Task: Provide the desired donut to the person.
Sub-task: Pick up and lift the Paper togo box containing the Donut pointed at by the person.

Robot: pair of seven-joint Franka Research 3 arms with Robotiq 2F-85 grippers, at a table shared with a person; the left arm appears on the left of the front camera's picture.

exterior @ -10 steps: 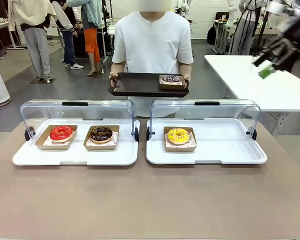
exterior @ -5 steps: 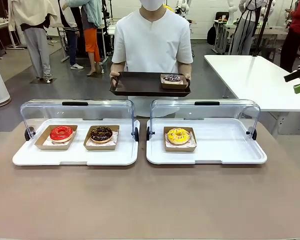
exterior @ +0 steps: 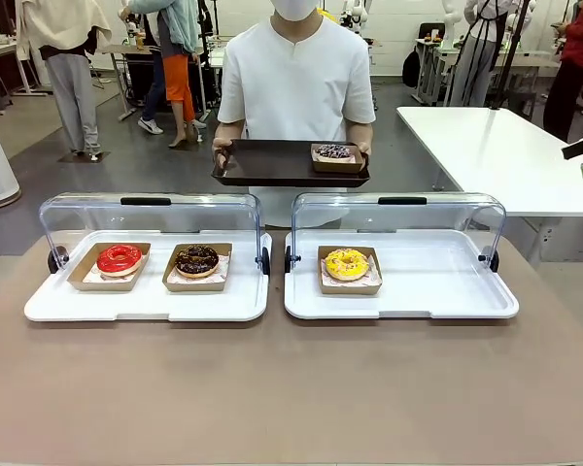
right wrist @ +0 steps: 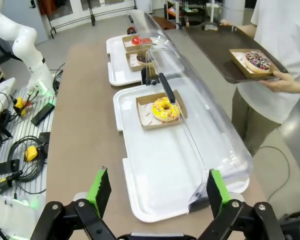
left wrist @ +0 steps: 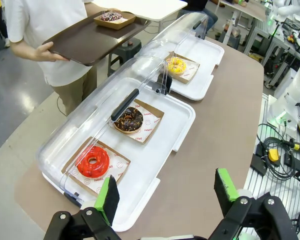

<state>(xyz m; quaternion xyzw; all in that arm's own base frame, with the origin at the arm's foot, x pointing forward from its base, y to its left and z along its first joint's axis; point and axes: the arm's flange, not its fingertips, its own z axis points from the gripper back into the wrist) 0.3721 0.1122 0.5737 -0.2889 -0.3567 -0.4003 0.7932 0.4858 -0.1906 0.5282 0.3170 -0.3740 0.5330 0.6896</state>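
The left claw (left wrist: 166,192) is hanging wide open above the surface (left wrist: 225,120), gripping nothing. The right claw (right wrist: 157,192) is spread just as wide and empty, and in the front view it is sitting closer to the right edge than half a second ago. Print on the liners under the red donut (left wrist: 93,161) and yellow donut (right wrist: 163,108) is too small to read. At upper centre, the person (exterior: 296,73) is holding a brown tray (exterior: 272,162) carrying the sprinkled donut (exterior: 332,152).
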